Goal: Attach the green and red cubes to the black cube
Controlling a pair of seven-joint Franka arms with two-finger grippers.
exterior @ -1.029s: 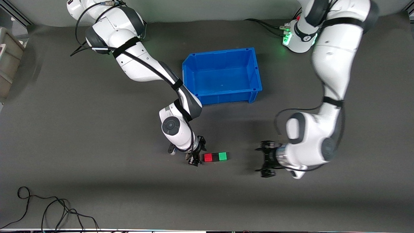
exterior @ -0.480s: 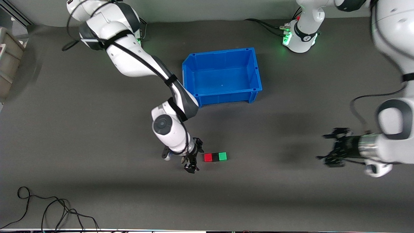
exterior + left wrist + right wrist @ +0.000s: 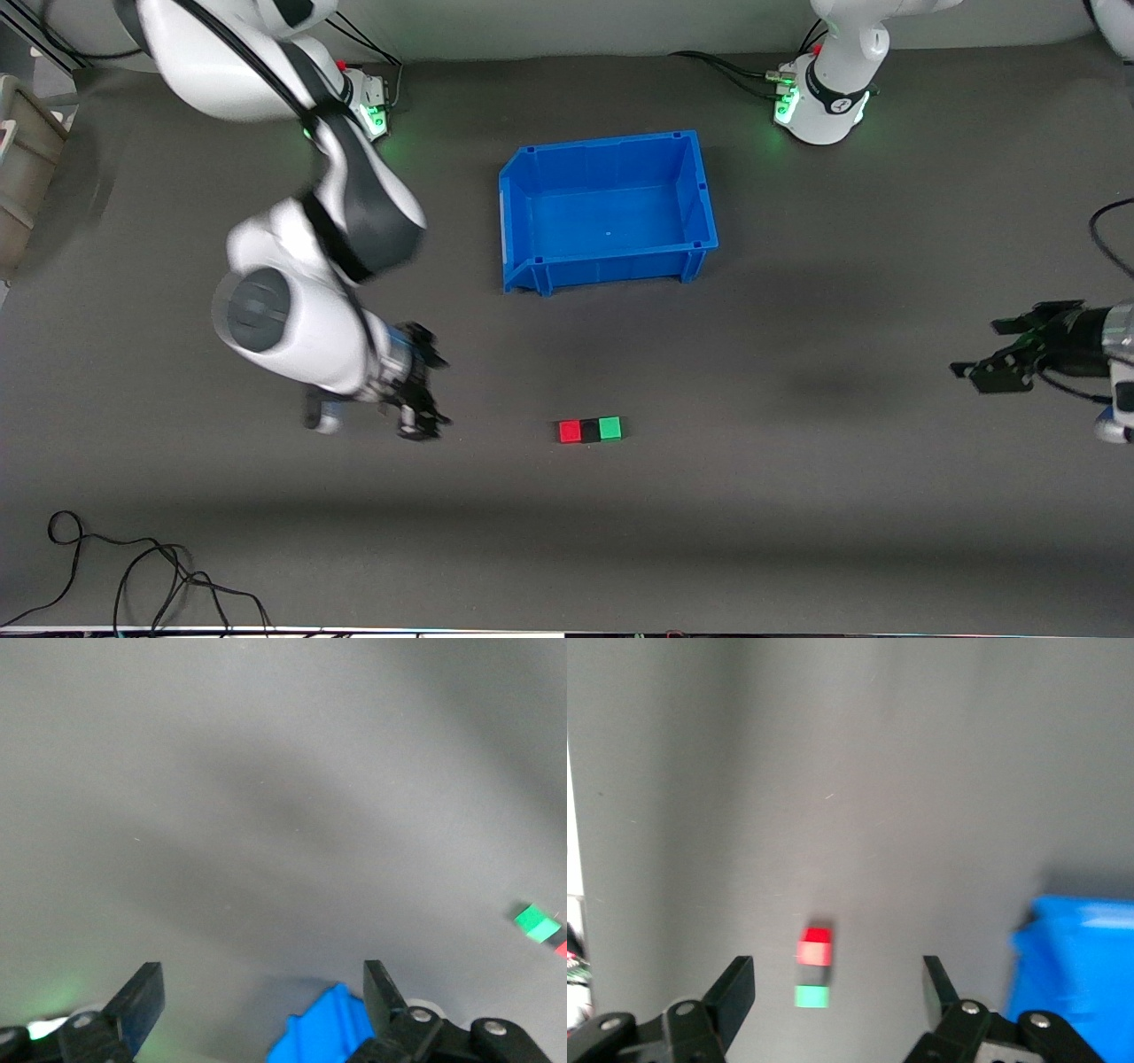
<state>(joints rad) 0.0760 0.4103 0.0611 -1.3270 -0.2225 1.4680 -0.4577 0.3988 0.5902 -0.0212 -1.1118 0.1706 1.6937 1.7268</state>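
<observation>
The red cube (image 3: 570, 431), the black cube (image 3: 589, 431) and the green cube (image 3: 609, 429) lie in one touching row on the grey mat, black in the middle. My right gripper (image 3: 436, 390) is open and empty, off the row toward the right arm's end. In its wrist view the right gripper (image 3: 837, 988) frames the red cube (image 3: 816, 946), the black cube (image 3: 813, 974) and the green cube (image 3: 812, 996) from a distance. My left gripper (image 3: 979, 350) is open and empty, well away toward the left arm's end. In its wrist view the left gripper (image 3: 261, 992) is open, with the green cube (image 3: 538, 923) at the edge.
An empty blue bin (image 3: 611, 263) stands farther from the front camera than the cubes, and shows in the wrist views (image 3: 1076, 966) (image 3: 323, 1036). A loose black cable (image 3: 133, 576) lies at the near edge. A beige container (image 3: 22, 159) sits at the right arm's end.
Both grippers have drawn away from the cube row, each toward its own arm's end of the table. The three cubes have stayed in place, joined.
</observation>
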